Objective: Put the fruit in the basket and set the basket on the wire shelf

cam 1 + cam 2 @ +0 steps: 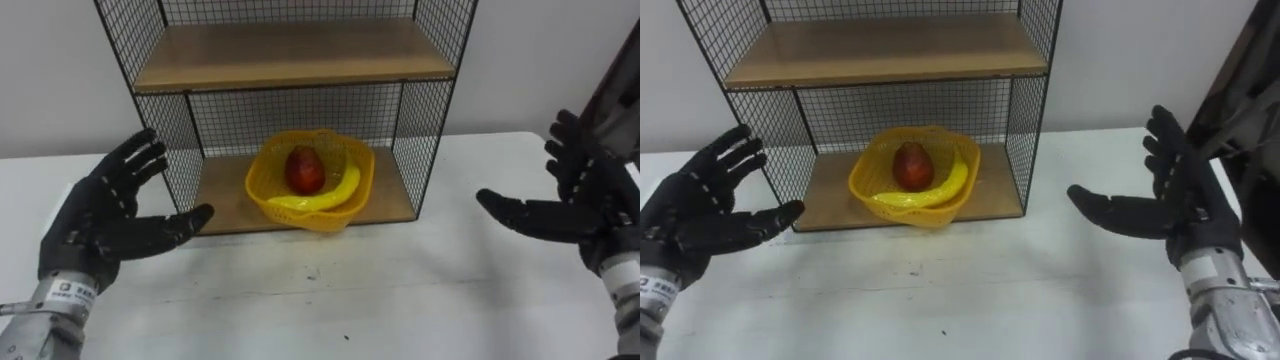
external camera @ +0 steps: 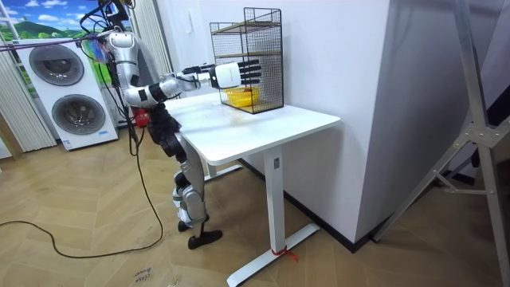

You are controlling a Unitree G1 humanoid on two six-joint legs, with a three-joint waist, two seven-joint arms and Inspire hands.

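Hovering over the white bench (image 1: 330,300) in the left eye view, the left hand (image 1: 100,225) and the right hand (image 1: 570,205) are both spread: fingers straight and apart, palms turned toward each other, holding nothing. Between them stands the wire shelf (image 1: 425,130), open at the front. The yellow basket (image 1: 315,217) sits on its lower board (image 1: 225,205), roughly midway between the mesh sides, its front bulge at the board's front edge. Inside lie a red fruit (image 1: 305,170) and a banana (image 1: 338,192), which curves along the front wall and touches the fruit. The left fingertips are near the shelf's left front post. The right hand is well apart from the right post, with bare bench between.

Room view — the robot stands at the bench's edge on the room view's left, arms stretched toward the shelf, which stands at the back of the bench against a white wall (image 2: 335,56). Two washing machines (image 2: 68,96) stand behind the robot on a wooden floor (image 2: 319,255).

Right eye view — open space shows between the basket's rim and the upper board (image 1: 880,50), and a strip of bench lies in front of the shelf, between the hands.
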